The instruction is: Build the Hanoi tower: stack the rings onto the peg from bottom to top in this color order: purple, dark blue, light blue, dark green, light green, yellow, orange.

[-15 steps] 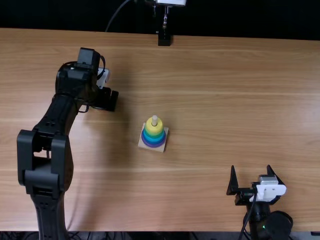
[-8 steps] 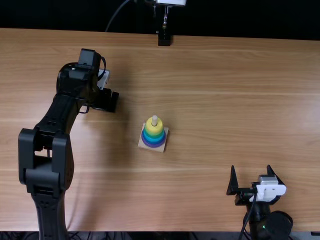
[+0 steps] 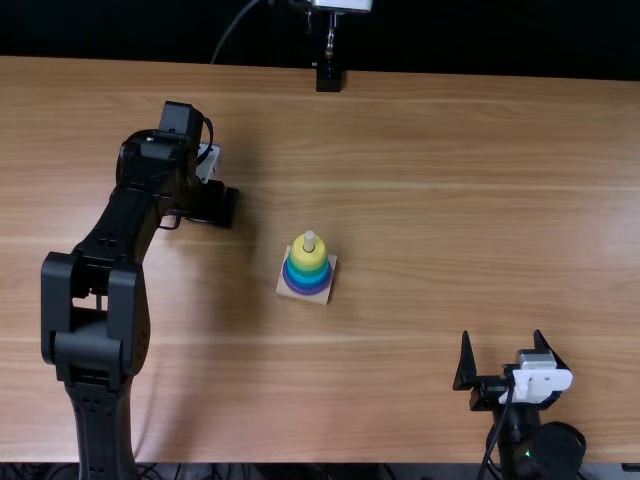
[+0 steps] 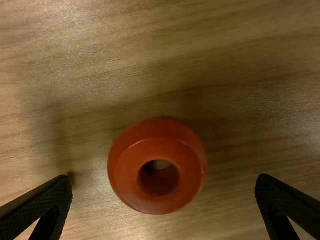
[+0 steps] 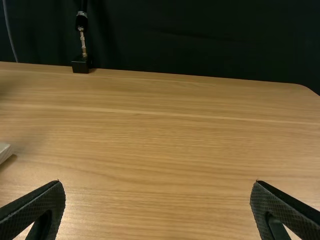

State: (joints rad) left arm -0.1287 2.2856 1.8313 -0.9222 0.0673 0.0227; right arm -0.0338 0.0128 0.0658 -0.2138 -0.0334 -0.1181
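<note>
Orange ring [image 4: 159, 200] between wide-spread fingertips of left pincer [image 3: 226, 206], touching neither.

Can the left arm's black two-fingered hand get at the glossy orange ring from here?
Probably yes. The left hand is open, the orange ring sits flat on the table between its fingers' line, and nothing visible blocks it. The hand is low, close to the table top.

light brown wooden table [image 3: 450, 210], grain running across — on it a pale square base [image 3: 321, 297], an orange ring [image 4: 157, 150] lying flat
</note>
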